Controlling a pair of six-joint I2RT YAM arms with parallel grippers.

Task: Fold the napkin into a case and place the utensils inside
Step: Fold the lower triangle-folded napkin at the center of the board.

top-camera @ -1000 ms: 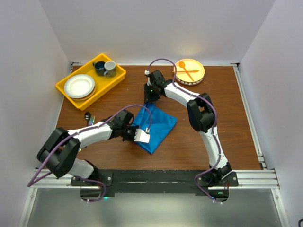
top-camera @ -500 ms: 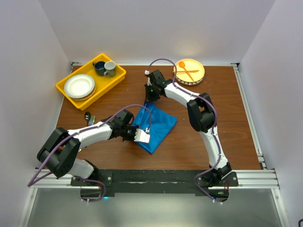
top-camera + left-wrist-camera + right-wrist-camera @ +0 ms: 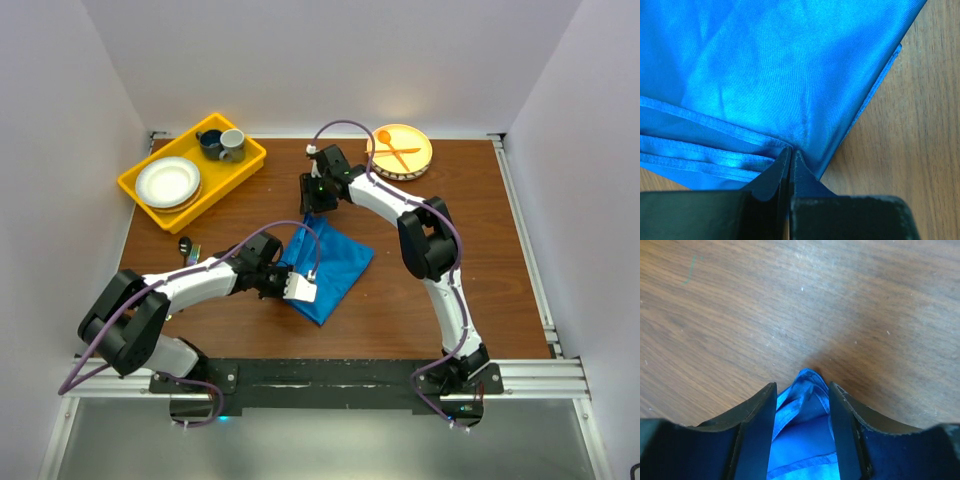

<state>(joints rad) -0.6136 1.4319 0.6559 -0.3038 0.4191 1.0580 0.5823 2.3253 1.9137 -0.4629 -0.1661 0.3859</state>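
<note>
- Napkin point(image 3: 337, 260): lies folded near the middle of the table point(image 3: 450, 280), set on the diagonal. One corner points to the far side and one to the near edge.
- Napkin, layers: my left wrist view shows several hemmed edges stacked one on another at the left. A smooth upper ply covers the rest, and a lower ply shows just past it on the right.
- My left gripper point(image 3: 791, 150): jaws closed tight, with no gap between the tips. The tips pinch the napkin at its hem, on the side nearest my left arm. The cloth puckers slightly where they bite.
- My right gripper point(image 3: 801, 387): jaws parted about halfway and pointing down at the table. The far corner of the napkin sits in the gap between them, crumpled and loose. I do not have it clamped.
- Arm layout: my left arm reaches in low from the left. My right arm arches over from the right, and its wrist is at the napkin's far corner.
- Utensils point(image 3: 188, 247): the metal spoon and fork lie on bare table to the left of the napkin, just beyond my left forearm. They are apart from the cloth.
- Tray point(image 3: 152, 205): yellow, at the far left of the table. It holds stacked white plates point(image 3: 167, 182) and two cups point(image 3: 222, 143).
- Round dish point(image 3: 418, 160): pale, at the far edge to the right of centre. An orange spoon and fork point(image 3: 397, 152) lie crossed on it.
</note>
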